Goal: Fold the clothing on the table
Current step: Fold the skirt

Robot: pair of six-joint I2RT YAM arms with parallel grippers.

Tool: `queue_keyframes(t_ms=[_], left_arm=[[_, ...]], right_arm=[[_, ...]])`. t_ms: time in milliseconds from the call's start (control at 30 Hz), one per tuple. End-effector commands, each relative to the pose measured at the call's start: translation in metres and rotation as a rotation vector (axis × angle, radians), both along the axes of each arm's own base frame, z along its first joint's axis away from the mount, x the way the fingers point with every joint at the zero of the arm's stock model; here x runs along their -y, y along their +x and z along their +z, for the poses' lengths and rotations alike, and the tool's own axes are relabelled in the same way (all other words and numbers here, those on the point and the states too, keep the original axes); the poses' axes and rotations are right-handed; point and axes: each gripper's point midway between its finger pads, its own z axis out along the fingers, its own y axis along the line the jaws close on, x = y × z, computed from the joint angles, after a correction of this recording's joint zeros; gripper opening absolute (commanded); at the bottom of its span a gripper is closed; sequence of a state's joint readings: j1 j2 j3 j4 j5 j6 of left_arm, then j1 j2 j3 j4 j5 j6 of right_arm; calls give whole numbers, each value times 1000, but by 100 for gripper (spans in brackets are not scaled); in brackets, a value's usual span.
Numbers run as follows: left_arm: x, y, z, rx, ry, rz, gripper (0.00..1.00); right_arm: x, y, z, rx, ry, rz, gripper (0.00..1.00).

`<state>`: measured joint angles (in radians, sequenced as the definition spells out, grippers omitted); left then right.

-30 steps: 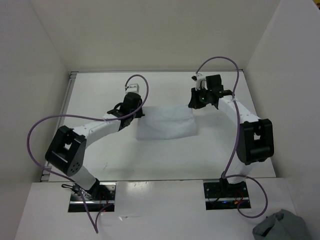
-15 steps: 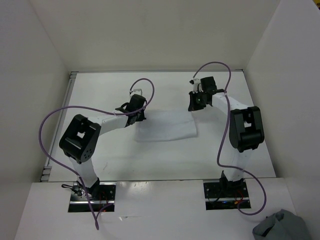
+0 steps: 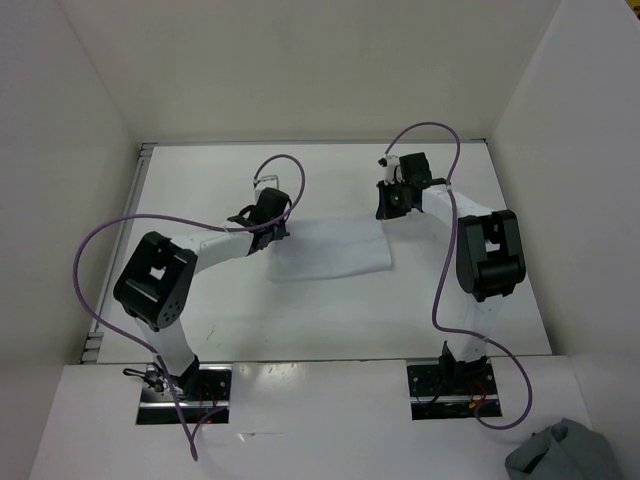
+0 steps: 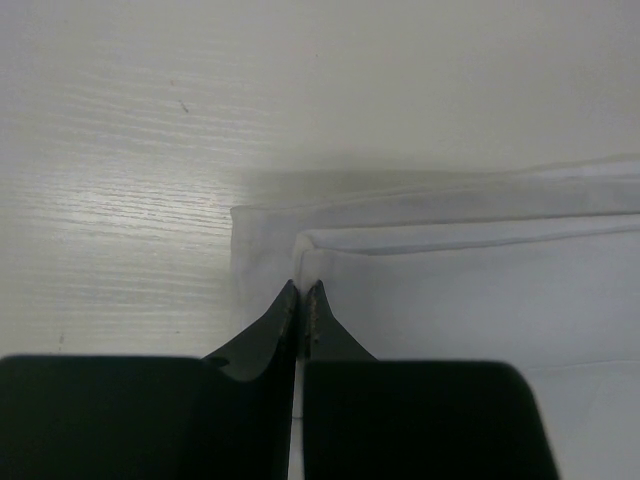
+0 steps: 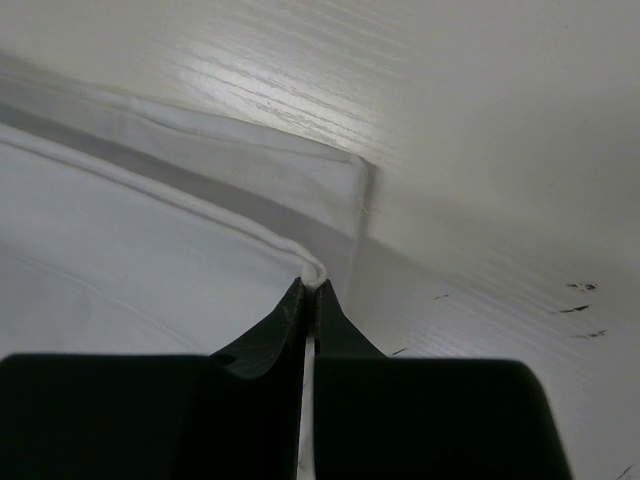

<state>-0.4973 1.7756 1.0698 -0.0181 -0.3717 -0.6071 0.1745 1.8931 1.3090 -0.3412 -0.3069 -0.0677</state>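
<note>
Held lower than a second ago, the clothing [image 3: 335, 252] is stretched between the left gripper [image 3: 274, 232] and right gripper [image 3: 384, 212], each clamped on a top-layer corner at its tips, so the fold across the table [image 3: 230, 320] is judged begun.

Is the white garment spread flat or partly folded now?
Partly folded: in both wrist views the clothing has an upper hemmed layer lying over a lower one.
</note>
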Motion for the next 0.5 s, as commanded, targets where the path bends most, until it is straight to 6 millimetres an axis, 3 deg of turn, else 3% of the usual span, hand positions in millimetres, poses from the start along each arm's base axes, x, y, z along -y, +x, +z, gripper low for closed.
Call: queue_keyframes(t_ms=[0,67,167,300,333,367,400,433,467], left_arm=[[-18,5,26,85,12,81,0],[-22,6,35,114,7,105,0],[-27,7,25,93,20,114,0],[-25,10,-2,10,69,111,6],[-22,12,-13,-23,80,102,18],[-21,14,-17,-37,88,102,26],[-22,15,-19,-46,96,120,47],[-26,12,-24,-70,109,145,84],[-32,13,-20,-62,128,176,86]], right_arm=[[6,24,30,134,-24,-24,0],[1,24,32,144,-22,-15,0],[5,33,28,147,-47,-37,0],[8,38,16,102,-78,-84,20],[10,42,15,103,-86,-106,45],[13,42,15,105,-98,-115,52],[18,42,17,111,-113,-141,61],[21,43,19,128,-117,-164,78],[23,44,24,146,-120,-184,83]])
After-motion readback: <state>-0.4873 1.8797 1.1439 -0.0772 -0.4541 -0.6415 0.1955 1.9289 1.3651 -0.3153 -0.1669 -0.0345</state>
